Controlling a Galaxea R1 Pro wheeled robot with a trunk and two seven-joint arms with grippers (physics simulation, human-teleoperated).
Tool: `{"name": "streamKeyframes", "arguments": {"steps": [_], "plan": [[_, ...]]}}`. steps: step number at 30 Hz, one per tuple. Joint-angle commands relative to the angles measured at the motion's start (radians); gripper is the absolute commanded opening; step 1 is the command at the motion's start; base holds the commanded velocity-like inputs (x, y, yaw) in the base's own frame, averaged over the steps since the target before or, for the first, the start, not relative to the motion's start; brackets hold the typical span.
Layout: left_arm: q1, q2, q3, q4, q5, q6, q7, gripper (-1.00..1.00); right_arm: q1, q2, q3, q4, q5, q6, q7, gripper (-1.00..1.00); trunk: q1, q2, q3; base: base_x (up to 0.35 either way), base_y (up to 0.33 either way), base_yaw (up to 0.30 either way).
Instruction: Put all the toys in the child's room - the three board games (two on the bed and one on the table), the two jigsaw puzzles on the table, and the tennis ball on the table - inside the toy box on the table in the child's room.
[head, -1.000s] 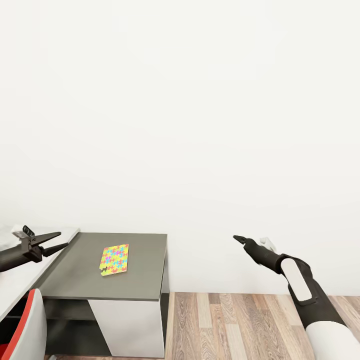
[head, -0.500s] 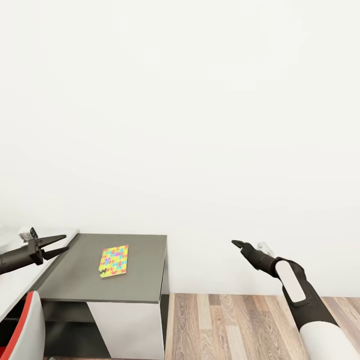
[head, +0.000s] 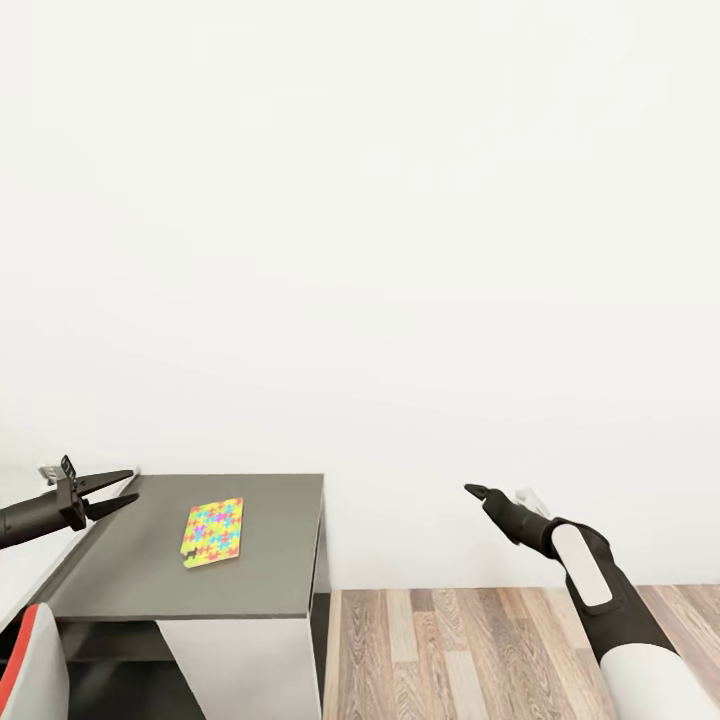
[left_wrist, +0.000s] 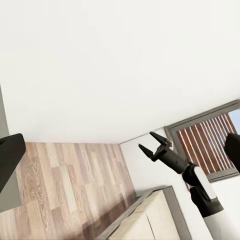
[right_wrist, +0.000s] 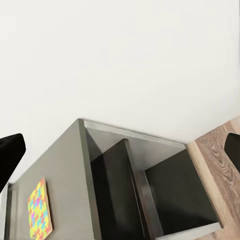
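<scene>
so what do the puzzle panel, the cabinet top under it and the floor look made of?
Jigsaw puzzle: thin flat card or board, matte, printed with yellow, pink, blue and green interlocking pieces; likely cardboard. Cabinet top: smooth dark grey slab, matte, no grain; looks like laminate or painted board, can't say which. Floor: brown-grey planks with visible grain and seams, wood or wood-look laminate.

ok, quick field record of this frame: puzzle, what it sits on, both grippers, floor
jigsaw puzzle: one panel, lying flat on the dark grey cabinet top
cabinet: low, dark grey, against the white wall; open side compartments show in the right wrist view
left gripper: fingers open, empty, held in the air over the cabinet's left end in the head view
right gripper: empty, raised over the wood floor, apart from the cabinet; fingers open in the left wrist view
floor: wood planks
toy box: not seen
</scene>
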Motion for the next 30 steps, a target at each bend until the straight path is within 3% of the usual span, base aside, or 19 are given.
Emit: {"name": "streamKeyframes", "arguments": {"steps": [1, 12, 15, 19, 22, 25, 27, 28, 29, 30], "plan": [[-0.001, 0.000, 0.000, 0.000, 0.002, 0.011, -0.002, 1.00, -0.001, 0.001, -0.003, 0.000, 0.002, 0.005, 0.003, 1.00, 0.001, -0.002, -0.002, 0.003, 0.000, -0.047], [-0.001, 0.000, -0.001, -0.001, 0.001, 0.011, -0.002, 1.00, -0.001, 0.000, 0.002, 0.002, 0.008, 0.004, -0.003, 1.00, 0.001, -0.002, -0.003, 0.001, 0.000, -0.010], [-0.001, 0.001, -0.001, -0.001, 0.001, 0.011, 0.005, 1.00, -0.001, -0.001, 0.008, 0.001, 0.018, 0.009, -0.036, 1.00, 0.001, -0.002, -0.003, 0.000, 0.000, 0.000], [-0.004, 0.000, -0.002, 0.000, 0.001, 0.012, 0.048, 1.00, 0.000, 0.005, 0.010, 0.002, 0.045, 0.015, -0.165, 1.00, 0.001, -0.002, -0.003, 0.000, 0.000, 0.000], [-0.019, 0.000, -0.001, 0.000, 0.004, 0.012, 0.143, 1.00, 0.000, 0.011, 0.011, 0.000, 0.057, 0.016, -0.268, 1.00, 0.001, -0.002, -0.003, 0.000, 0.000, 0.000], [-0.034, -0.009, 0.002, 0.000, 0.008, 0.011, 0.267, 1.00, 0.000, 0.014, 0.016, -0.002, 0.061, 0.017, -0.310, 1.00, 0.001, -0.002, -0.003, 0.000, 0.000, 0.000], [-0.055, -0.034, 0.004, -0.001, 0.011, 0.010, 0.383, 1.00, 0.000, 0.014, 0.037, -0.003, 0.063, 0.017, -0.324, 1.00, 0.001, -0.002, -0.003, 0.000, 0.000, 0.000], [-0.082, -0.063, 0.005, -0.002, 0.012, 0.010, 0.473, 1.00, 0.000, 0.014, 0.063, -0.004, 0.064, 0.016, -0.329, 1.00, 0.001, -0.002, -0.003, 0.000, 0.000, 0.000], [-0.096, -0.076, 0.006, -0.002, 0.012, 0.010, 0.512, 1.00, 0.000, 0.014, 0.076, -0.004, 0.065, 0.016, -0.331, 1.00, 0.001, -0.002, -0.003, 0.000, 0.000, 0.000], [-0.128, -0.103, 0.006, -0.003, 0.012, 0.010, 0.590, 1.00, 0.001, 0.014, 0.101, -0.005, 0.066, 0.014, -0.334, 1.00, 0.001, -0.002, -0.003, 0.000, 0.000, 0.000]]}}
